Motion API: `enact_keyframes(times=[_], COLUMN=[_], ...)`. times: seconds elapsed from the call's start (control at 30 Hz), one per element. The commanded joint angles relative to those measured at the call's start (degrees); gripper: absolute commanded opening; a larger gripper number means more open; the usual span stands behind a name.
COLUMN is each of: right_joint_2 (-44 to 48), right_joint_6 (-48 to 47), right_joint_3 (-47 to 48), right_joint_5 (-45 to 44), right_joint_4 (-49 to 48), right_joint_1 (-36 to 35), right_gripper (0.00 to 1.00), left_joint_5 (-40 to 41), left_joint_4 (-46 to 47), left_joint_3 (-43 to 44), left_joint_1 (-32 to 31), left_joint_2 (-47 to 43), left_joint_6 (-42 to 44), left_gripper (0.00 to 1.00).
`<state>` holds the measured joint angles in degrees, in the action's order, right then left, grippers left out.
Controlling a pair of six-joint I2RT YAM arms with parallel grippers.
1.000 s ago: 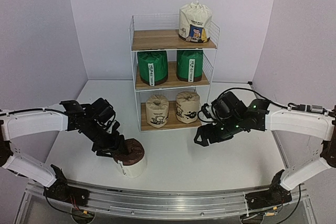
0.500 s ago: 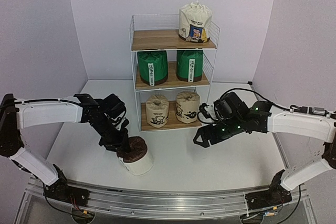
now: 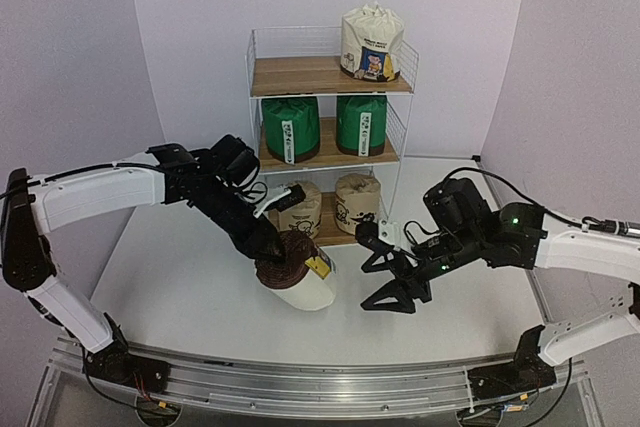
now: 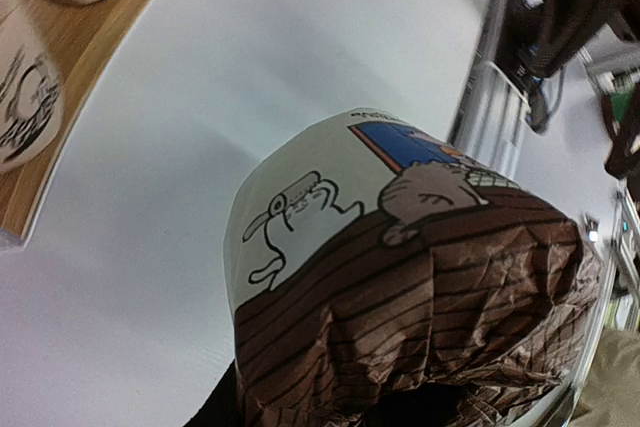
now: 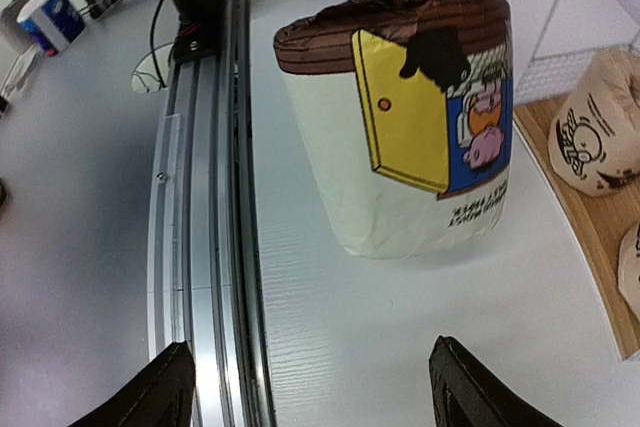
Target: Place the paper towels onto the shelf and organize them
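Observation:
My left gripper (image 3: 268, 247) is shut on the gathered brown top of the brown-topped white roll (image 3: 298, 281), holding it tilted just above the table in front of the shelf (image 3: 328, 152). The roll fills the left wrist view (image 4: 400, 277) and shows in the right wrist view (image 5: 405, 127). My right gripper (image 3: 388, 283) is open and empty, just right of the roll, pointing at it; its fingertips (image 5: 470, 387) show wide apart. On the shelf: a white roll (image 3: 372, 42) on top, two green rolls (image 3: 291, 127) in the middle, two beige rolls (image 3: 357, 202) at the bottom.
The aluminium rail (image 3: 320, 387) runs along the near table edge, also in the right wrist view (image 5: 205, 197). The left half of the shelf's top board (image 3: 295, 75) is bare. Purple walls close in the left, back and right.
My left gripper has carried the brown-topped roll right and toward the shelf, lifting and tilting it. My right gripper has moved up and left toward the roll and has opened wider.

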<state>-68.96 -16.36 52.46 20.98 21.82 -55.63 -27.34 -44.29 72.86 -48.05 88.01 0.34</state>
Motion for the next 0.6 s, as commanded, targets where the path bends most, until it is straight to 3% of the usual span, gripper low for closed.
enact_keyframes(times=[0.0,0.17,0.57], right_joint_2=[-0.1,-4.1,-17.0], right_joint_6=[-18.4,-28.3,-44.2], right_joint_3=[5.4,14.1,32.2], right_joint_5=[6.8,6.5,-10.9], right_joint_4=[5.2,14.3,34.2], right_joint_1=[-0.8,-3.0,-17.8], right_gripper=[0.78,0.78,0.77], left_joint_5=[-10.8,-4.6,-10.5], left_joint_4=[-9.3,-16.8,-22.3], left_joint_3=[8.5,16.2,23.8], left_joint_1=[-2.3,-8.7,-11.4], left_joint_2=[5.6,12.5,19.4], left_joint_6=[25.3,32.8,38.4], left_gripper=[0.0,0.0,0.03])
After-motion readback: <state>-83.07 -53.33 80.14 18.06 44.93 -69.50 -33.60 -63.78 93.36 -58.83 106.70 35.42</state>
